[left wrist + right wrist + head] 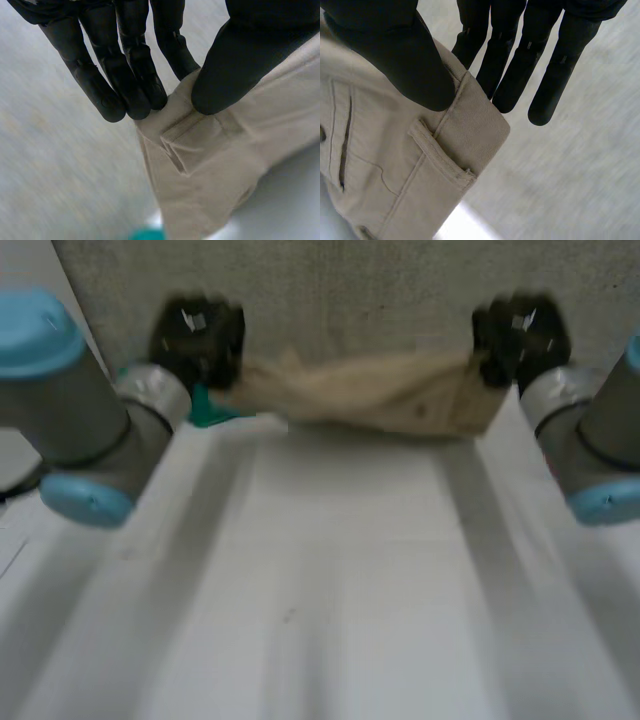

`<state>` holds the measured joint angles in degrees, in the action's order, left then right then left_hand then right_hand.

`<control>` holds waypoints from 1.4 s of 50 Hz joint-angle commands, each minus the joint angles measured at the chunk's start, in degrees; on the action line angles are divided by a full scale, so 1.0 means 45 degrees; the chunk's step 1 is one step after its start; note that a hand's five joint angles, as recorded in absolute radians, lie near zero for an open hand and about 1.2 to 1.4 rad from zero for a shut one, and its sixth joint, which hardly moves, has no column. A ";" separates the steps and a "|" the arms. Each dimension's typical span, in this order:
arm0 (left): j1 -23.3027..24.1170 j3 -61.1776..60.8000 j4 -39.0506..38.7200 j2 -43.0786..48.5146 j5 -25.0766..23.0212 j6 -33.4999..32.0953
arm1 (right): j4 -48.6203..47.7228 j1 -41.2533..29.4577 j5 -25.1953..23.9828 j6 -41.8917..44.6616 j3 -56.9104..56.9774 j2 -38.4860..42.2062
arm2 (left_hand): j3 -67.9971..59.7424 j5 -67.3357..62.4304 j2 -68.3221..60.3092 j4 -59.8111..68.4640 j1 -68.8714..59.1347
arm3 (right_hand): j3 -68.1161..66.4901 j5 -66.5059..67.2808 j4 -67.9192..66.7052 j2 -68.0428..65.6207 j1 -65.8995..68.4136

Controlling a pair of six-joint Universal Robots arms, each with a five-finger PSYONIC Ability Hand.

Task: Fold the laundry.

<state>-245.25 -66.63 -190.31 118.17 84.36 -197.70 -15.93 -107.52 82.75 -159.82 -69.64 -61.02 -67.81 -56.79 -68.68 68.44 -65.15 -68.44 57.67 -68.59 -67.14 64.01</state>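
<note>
Head view: trousers [370, 390] bunched and pulled taut between left hand [197, 335] and right hand [520, 338], one hand at each end; table [320, 590] spreads out on the trousers' near side; teal object [208, 410] just beside the trousers' left end.

Left wrist view: left hand pinches a trousers edge, thumb on the cloth, fingers [125, 85] behind it.

Right wrist view: right hand pinches the trousers' waistband corner between thumb and fingers; belt loop [440, 155] and pocket slit [345, 145] on the trousers close by.

Step looks like spreading before the first fold; next move likely calls for laying the trousers flat, with even tension.
</note>
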 commanded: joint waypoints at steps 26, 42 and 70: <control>0.2469 -0.4280 1.0456 -0.2727 0.0061 -0.3840 | 1.0751 0.1668 -0.1357 0.8077 -0.5699 -0.3884 | -0.2710 -0.2936 -0.2514 0.2569 -0.3301 | -0.2569 0.2741 -0.2536 -0.2858 0.3554; 0.1473 0.0859 0.9070 0.0790 0.0628 -0.3352 | 0.8190 0.1335 -0.0517 0.5536 -0.4739 -0.2046 | 1.1490 1.1264 1.1686 -1.1631 1.0899 | -0.2569 0.2741 -0.2536 -0.2858 0.3554; 0.0906 0.7892 0.7017 0.7588 -0.1305 -0.5500 | 0.6861 0.1511 -0.0576 0.5574 -0.6107 -0.2241 | 0.6257 0.6031 0.6452 -0.6397 0.5666 | -0.2569 0.2741 -0.2536 -0.2858 0.3554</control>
<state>-241.28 -32.68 -158.77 150.14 80.12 -220.16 15.36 -101.45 80.15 -134.81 -96.48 -70.84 -36.44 -25.95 -36.24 35.69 -36.67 -68.44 58.19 -68.59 -67.14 64.01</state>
